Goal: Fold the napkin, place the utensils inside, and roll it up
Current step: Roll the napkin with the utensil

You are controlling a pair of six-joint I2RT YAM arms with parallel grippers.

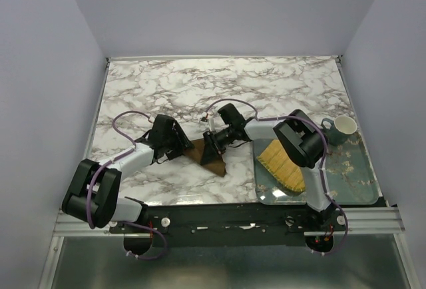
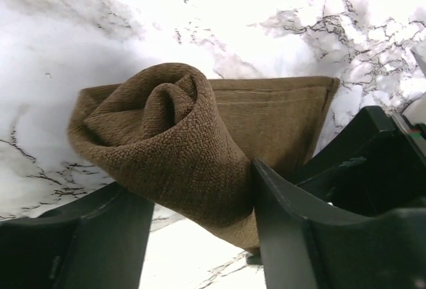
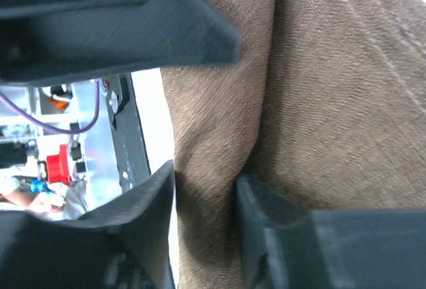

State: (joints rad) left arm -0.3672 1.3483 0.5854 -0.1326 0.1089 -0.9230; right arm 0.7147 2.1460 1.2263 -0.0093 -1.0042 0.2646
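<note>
One napkin (image 1: pixel 212 157) lies near the middle of the bench (image 1: pixel 266 89), toward its near edge. The left gripper (image 2: pixel 196 182) is closing its fingers around the rolled end; the right gripper (image 3: pixel 205 179) is opening around a fold of cloth.

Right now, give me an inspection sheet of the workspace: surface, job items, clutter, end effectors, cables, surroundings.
Surface: marble table, white with dark veins.
Job's things: napkin partly rolled at centre; fork not visible.
Clutter: tray at right, mat on it, mug at its far end.
Grippers: left end effector straddles the roll, both fingers touching; right end effector is part open around a napkin fold.
Cables: purple cables loop along both arms, off the napkin.
Surroundings: plain walls on three sides; some equipment seen beyond the bench.
</note>
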